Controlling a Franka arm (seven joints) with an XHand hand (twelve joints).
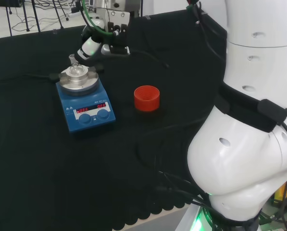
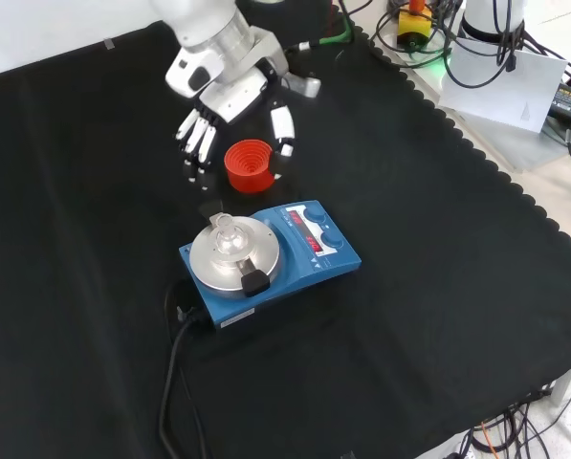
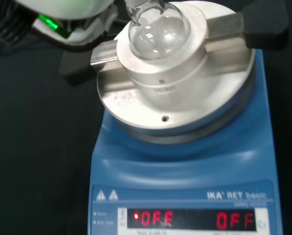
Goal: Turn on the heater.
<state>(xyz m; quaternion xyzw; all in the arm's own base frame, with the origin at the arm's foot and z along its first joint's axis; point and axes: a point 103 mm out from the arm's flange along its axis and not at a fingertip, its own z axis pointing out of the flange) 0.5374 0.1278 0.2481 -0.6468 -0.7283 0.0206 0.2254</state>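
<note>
The heater (image 2: 266,256) is a blue box with a round metal plate, two blue knobs (image 2: 331,235) and a lit red display on its front. A small clear round flask (image 2: 226,233) sits in a metal block on the plate. In the head view the heater (image 1: 85,103) is at the left and the hand (image 1: 92,45) hangs just beyond it. In the front view the hand (image 2: 230,91) hovers open above the cloth, fingers (image 2: 197,143) straight and pointing down, apart from the heater. The wrist view looks down on the flask (image 3: 158,32) and the heater's front (image 3: 185,176).
A red ribbed ring stand (image 2: 250,163) stands between the hand and the heater in the front view, and right of the heater in the head view (image 1: 146,97). A black power cable (image 2: 173,382) runs from the heater toward the near edge.
</note>
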